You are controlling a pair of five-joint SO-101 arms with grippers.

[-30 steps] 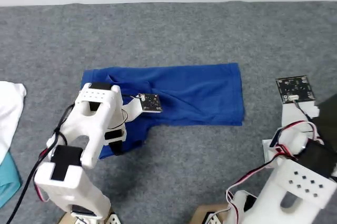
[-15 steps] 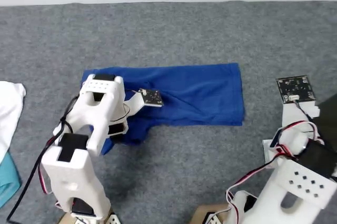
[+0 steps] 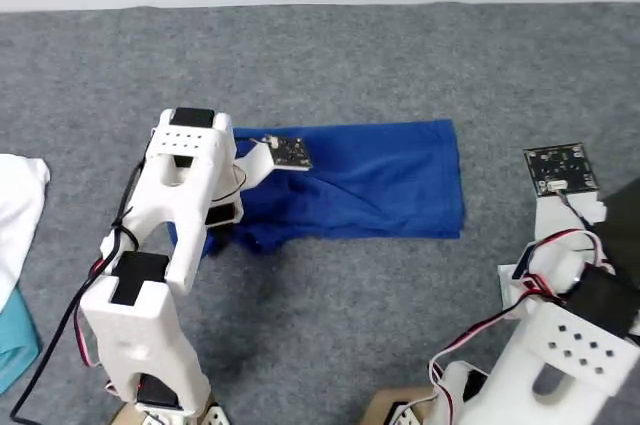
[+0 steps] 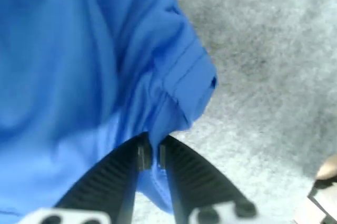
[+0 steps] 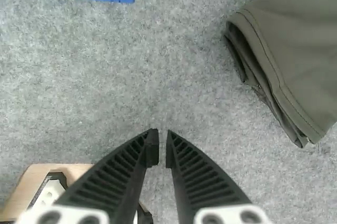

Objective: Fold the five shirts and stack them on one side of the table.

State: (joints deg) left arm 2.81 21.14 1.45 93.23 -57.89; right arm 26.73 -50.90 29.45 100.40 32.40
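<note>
When reading the table from above, with 12 o'clock at the far edge, possible to place the blue shirt (image 3: pixel 370 180) near the middle, spread with its long axis from 9 to 3 o'clock. At its 9 o'clock end, bunched up under the left arm (image 3: pixel 180 195). Pinched there by the left gripper (image 4: pixel 150 155): jaws closed to a thin gap on a fold of blue cloth, the sleeve (image 4: pixel 189 81) hanging loose just beside the tips.

From this grip, nearly all the free cloth to 3 o'clock. So probably a matter of carrying the held end across that same axis, toward 12 o'clock, and laying it on the flat part. Important to go straight across the axis; otherwise risk of a crooked fold.

As for the right gripper (image 5: pixel 158 153): jaws narrow, almost touching, holding nothing, above bare carpet at about 5 o'clock from the shirt, apart from its 3 o'clock hem. Clearly the farther of the two from the work.

Underneath, grey carpet (image 3: pixel 350 65), rough, likely to drag on the cloth if slid and not lifted. Bare carpet on the 12 and 6 o'clock sides of the shirt. At the 9 o'clock edge, a white shirt (image 3: pixel 20 205) and a teal garment (image 3: pixel 12 345), well apart from the blue one. At the 3 o'clock side, a folded olive garment (image 5: pixel 295 50), near the right arm (image 3: pixel 560 325).
</note>
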